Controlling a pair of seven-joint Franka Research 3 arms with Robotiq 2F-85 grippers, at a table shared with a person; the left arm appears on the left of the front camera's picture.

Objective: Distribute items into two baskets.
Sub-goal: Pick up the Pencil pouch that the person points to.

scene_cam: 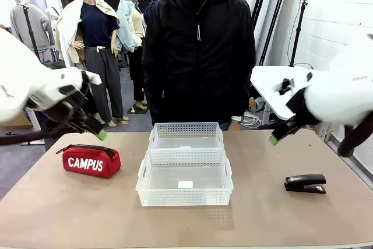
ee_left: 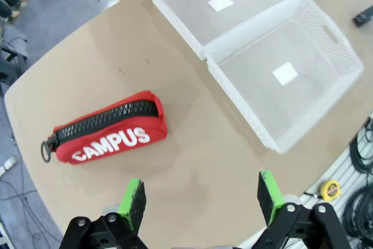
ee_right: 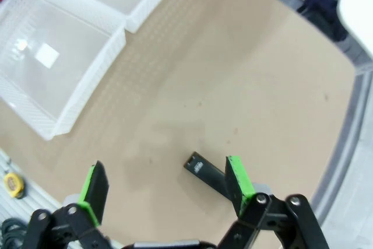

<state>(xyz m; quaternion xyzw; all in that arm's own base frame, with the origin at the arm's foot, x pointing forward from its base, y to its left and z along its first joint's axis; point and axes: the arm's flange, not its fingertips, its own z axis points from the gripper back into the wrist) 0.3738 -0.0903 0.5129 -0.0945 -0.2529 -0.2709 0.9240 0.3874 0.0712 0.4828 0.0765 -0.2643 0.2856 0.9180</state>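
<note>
The brown table (scene_cam: 52,214) spans the front view, and a person (scene_cam: 198,56) in a black jacket stands at its far edge, right behind the baskets, arms hanging down. The two white arms hang above the table's two ends, well clear of its top.

The near basket (scene_cam: 184,196) and the far basket (scene_cam: 186,128) sit in the middle of the table, with their long walls touching, one behind the other in a line running from the robot toward the person. Through the translucent plastic a small white label shows on the floor of each.

The red CAMPUS pouch (scene_cam: 90,163) lies on the tabletop on the robot's left, well apart from the baskets, lettering toward the robot and black zipper on top. The left gripper (ee_left: 200,179) hovers above it with its jaws spread wide, holding nothing.

The black stapler (scene_cam: 305,183) lies flat on the table on the robot's right, apart from the near basket. The right gripper (ee_right: 164,162) hangs over it, also spread wide and empty; in the right wrist view one green pad covers part of the stapler.

A yellow tape measure (ee_left: 330,189) lies lower down, beyond the table's edge.
</note>
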